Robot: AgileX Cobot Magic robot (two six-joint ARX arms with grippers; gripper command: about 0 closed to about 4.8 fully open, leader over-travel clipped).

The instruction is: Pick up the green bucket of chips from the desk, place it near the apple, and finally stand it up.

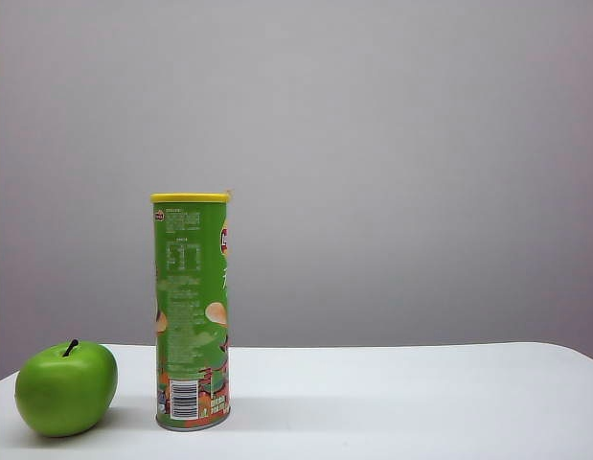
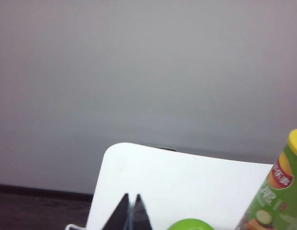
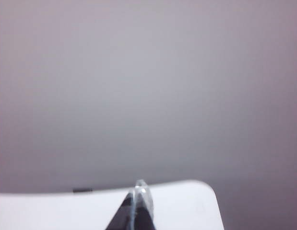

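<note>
A plain grey wall [image 1: 373,144] is filling the whole background, and nothing is hanging on it. In front of it the white desk [image 1: 421,402] is stretching across the lower part of the exterior view, with its right half lying bare. The green chip can [image 1: 192,311] is standing upright on its silver base toward the left of the desk, its yellow lid on top and its barcode facing the camera. The green apple [image 1: 66,388] is sitting just beside the can on its left, with a narrow gap showing between them and its dark stem pointing up. Neither arm is showing in the exterior view, so nothing is blocking the can or the apple there. In the left wrist view, the left gripper [image 2: 130,213] is hanging above the desk with its dark fingers pressed together on nothing, apart from the can, whose upper part is rising at the frame's edge, and from the apple, which is barely peeking in. In the right wrist view, the right gripper [image 3: 135,206] is likewise pointing over a rounded corner of the desk, its fingers together and gripping nothing, with only wall beyond.
</note>
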